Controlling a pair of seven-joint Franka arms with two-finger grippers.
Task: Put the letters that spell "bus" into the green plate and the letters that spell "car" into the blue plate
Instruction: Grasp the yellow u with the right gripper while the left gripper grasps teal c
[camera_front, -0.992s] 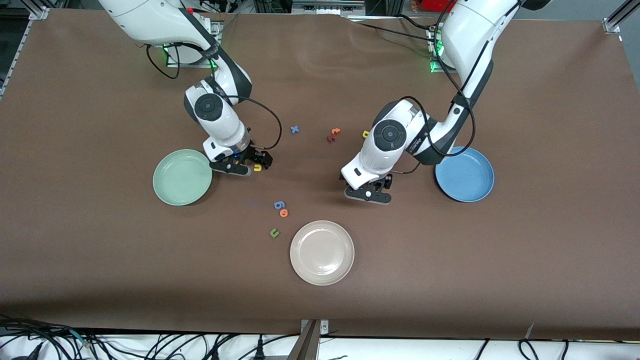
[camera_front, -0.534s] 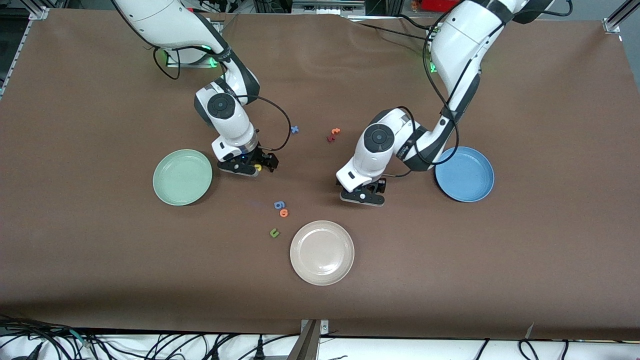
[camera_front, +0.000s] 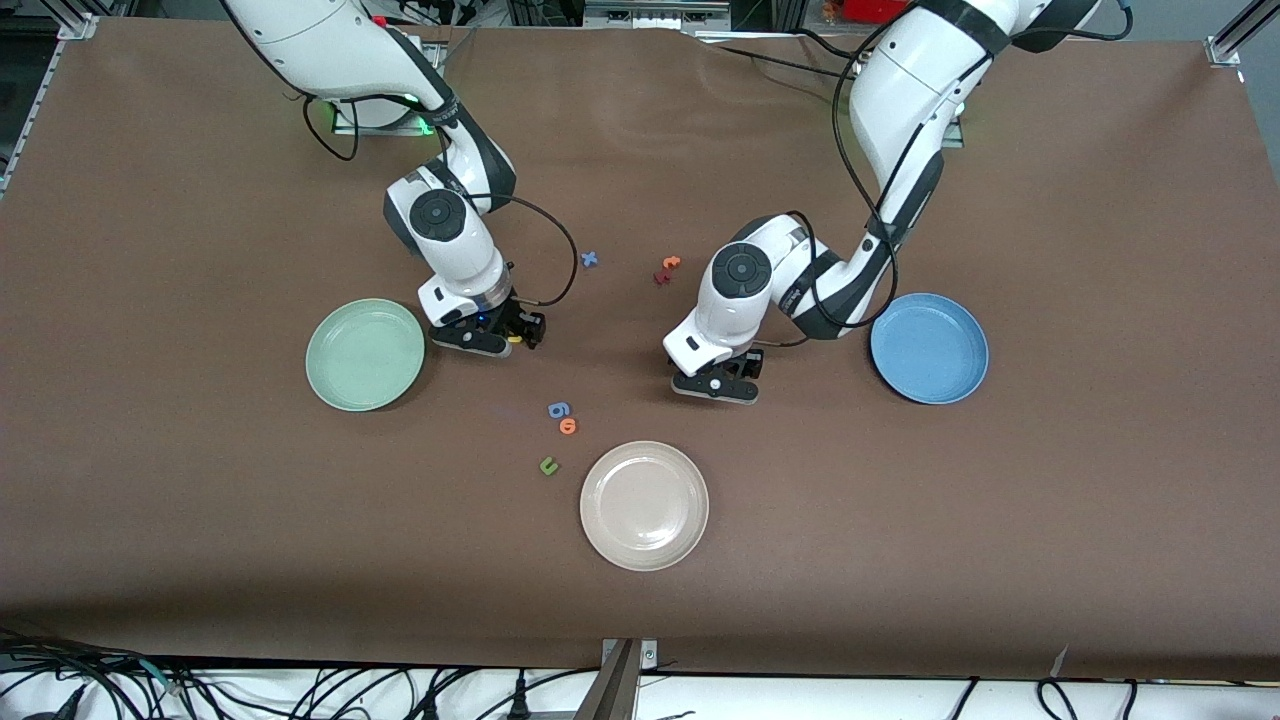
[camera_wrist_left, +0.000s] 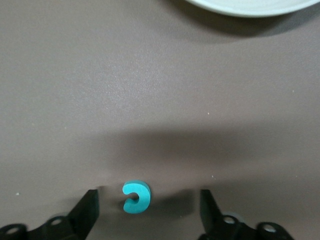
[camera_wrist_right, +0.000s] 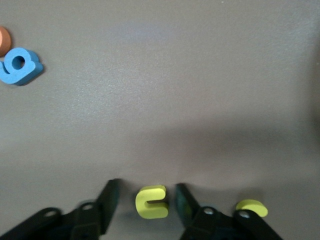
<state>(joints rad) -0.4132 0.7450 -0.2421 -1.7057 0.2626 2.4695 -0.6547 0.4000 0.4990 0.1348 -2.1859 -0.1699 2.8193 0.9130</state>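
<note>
My right gripper (camera_front: 508, 338) is down at the table beside the green plate (camera_front: 365, 354). In the right wrist view its fingers (camera_wrist_right: 111, 197) stand open, close on either side of a yellow "u" (camera_wrist_right: 151, 202) lying flat, with a small gap each side. A second yellow letter (camera_wrist_right: 251, 207) lies just outside one finger. My left gripper (camera_front: 715, 385) is low between the blue plate (camera_front: 929, 348) and the beige plate. It stands wide open around a teal "c" (camera_wrist_left: 136, 196) on the table, touching neither finger (camera_wrist_left: 90, 210).
A beige plate (camera_front: 644, 505) lies nearest the front camera. A blue "g" (camera_front: 558, 409), an orange letter (camera_front: 568, 426) and an olive "u" (camera_front: 548, 465) lie between the grippers. A blue "x" (camera_front: 590, 259), an orange "t" (camera_front: 671, 263) and a dark red letter (camera_front: 661, 276) lie nearer the bases.
Both grippers have come down to the table. The right gripper's fingers have narrowed around the yellow "u". The left gripper has shifted toward the right arm's end.
</note>
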